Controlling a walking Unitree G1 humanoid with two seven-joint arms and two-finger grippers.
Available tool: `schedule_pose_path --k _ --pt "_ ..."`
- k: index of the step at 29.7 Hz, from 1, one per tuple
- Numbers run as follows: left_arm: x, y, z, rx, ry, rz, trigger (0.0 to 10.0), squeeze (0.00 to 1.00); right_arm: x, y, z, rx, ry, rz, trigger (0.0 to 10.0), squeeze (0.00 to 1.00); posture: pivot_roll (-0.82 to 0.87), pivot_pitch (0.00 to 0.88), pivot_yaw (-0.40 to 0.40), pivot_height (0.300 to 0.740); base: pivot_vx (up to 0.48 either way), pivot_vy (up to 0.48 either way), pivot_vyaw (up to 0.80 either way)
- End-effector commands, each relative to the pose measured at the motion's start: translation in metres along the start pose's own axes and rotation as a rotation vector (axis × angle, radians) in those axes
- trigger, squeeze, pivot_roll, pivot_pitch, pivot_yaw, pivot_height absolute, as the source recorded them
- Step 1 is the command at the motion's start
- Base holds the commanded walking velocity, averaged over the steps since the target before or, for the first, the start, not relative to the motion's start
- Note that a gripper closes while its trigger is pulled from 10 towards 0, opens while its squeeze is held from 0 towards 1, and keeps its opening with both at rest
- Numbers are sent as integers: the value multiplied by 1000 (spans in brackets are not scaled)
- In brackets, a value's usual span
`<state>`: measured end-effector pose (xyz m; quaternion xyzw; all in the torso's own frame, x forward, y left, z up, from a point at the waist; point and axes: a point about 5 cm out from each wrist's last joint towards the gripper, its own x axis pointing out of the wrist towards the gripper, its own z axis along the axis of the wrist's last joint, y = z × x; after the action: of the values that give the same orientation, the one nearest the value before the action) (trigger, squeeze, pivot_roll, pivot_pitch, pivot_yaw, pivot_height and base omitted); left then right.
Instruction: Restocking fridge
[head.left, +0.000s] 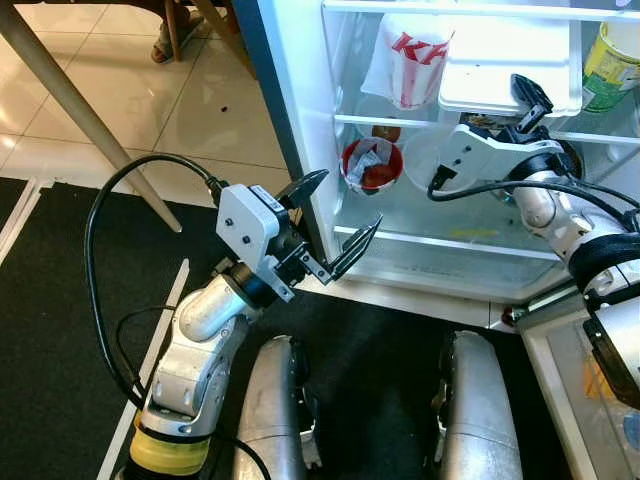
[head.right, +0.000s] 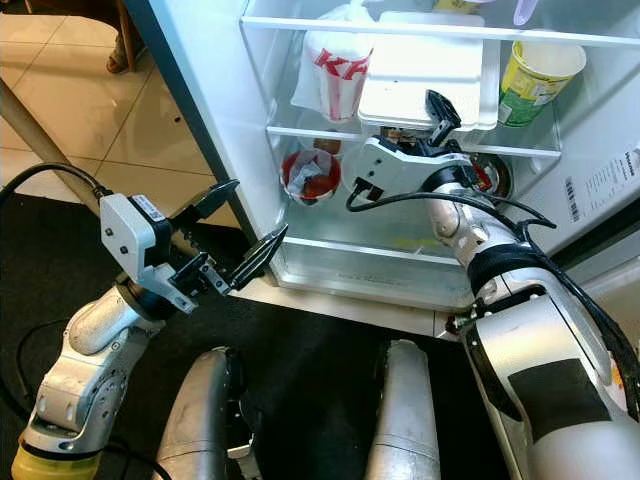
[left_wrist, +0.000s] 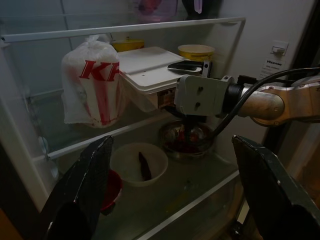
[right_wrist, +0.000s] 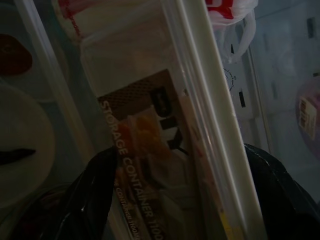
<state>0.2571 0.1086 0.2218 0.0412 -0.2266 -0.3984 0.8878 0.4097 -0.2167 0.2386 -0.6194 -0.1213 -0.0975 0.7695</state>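
Right pincer (head.right: 437, 112): upper right of frame, inside open white fridge (head.right: 230, 120), fingers either side of flat white lidded storage container (head.right: 420, 65), gripping it on upper glass shelf (head.right: 400, 35).
Left pincer (head.left: 335, 225): centre frame, outside fridge, fingers spread, empty.
White KFC bag (head.left: 405, 55): touching container's left edge.

Fridge (head.left: 300, 120) door open, access unobstructed; middle shelf crowded by KFC bag (head.left: 410, 55) at 11 o'clock, white storage container (head.left: 500, 60) at 12, yellow cup (head.left: 610, 65) at 1; lower shelf front glass (head.left: 470, 225) bare in front of bowls (head.left: 372, 165).
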Motion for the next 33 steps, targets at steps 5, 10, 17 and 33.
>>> schedule_pose_path --k 5,10,17,33 --pt "-1 -3 -3 -6 1 -17 10000 0 -3 3 -3 -29 -19 7 10000 31 83 356 94 580 0 0 0" --pt "-1 -3 -3 -5 -2 -18 10000 0 -5 6 -3 -52 -33 14 10000 0 83 351 91 580 0 0 0" --pt "-1 -3 -3 -7 -4 -17 10000 0 -9 9 -2 -39 -87 36 10000 0 78 349 90 580 0 0 0" --pt "0 -4 -4 -15 -9 -22 10000 0 -9 2 -2 -59 -135 11 2745 0 69 348 94 580 0 0 0"
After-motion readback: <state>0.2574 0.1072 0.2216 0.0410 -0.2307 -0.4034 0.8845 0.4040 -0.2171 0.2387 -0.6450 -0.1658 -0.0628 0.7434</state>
